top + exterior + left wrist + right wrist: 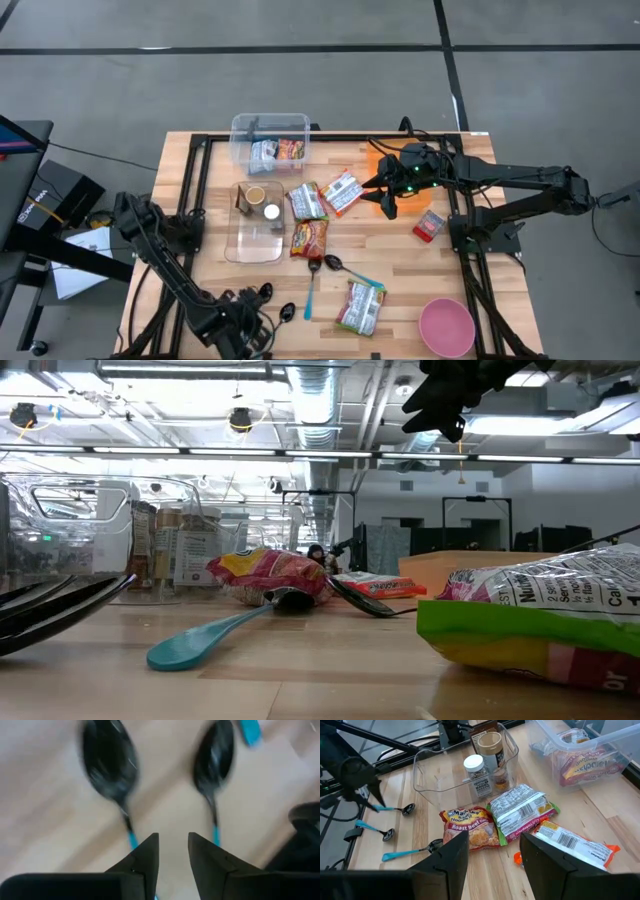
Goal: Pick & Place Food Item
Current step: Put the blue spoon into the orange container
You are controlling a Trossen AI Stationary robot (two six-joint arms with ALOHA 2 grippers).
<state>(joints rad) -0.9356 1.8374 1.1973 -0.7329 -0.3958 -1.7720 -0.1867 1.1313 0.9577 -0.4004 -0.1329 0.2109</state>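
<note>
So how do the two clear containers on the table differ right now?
The clear bin at the table's far edge holds noodle packets, while the clear tray nearer the middle holds spice jars. The bin is deeper with taller walls; the tray is shallower and mostly bare at its near end. The bin lies crosswise along the edge; the tray runs lengthwise toward the near side. Both are transparent plastic, open-topped, standing upright.

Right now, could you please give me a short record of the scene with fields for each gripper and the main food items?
left gripper: open, empty, low over two black spoons at the table's near edge
right gripper: open, empty, raised near the ramen packets
roast beef ramen packet: flat on the table, beside the clear tray
spice jars: upright in the clear tray
clear bin: holds two packets
pink bowl: near right corner
</note>
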